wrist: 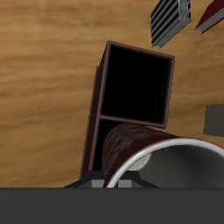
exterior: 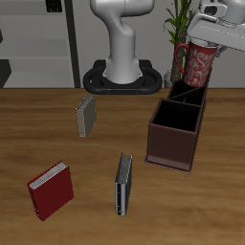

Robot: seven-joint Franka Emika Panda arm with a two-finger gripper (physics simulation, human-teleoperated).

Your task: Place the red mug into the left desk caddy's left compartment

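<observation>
The red mug (exterior: pixel 198 65), dark red with a pale inside, hangs in my gripper (exterior: pixel 205 40), which is shut on its rim. It is above the far, slanted-panel end of the left desk caddy (exterior: pixel 176 132), a dark brown wooden box. The narrow left compartment (exterior: pixel 187 95) lies right under the mug. In the wrist view the mug (wrist: pixel 129 145) and its pale rim cover that narrow end, while the caddy's large square section (wrist: pixel 136 83) shows open and dark beyond. My fingertips are visible at the bottom of the wrist view.
A grey book (exterior: pixel 86 116) stands near the table's middle. A dark book (exterior: pixel 123 185) and a red book (exterior: pixel 50 189) stand nearer the front edge. The robot's base (exterior: pixel 122 75) and a plant (exterior: pixel 178 29) are at the back.
</observation>
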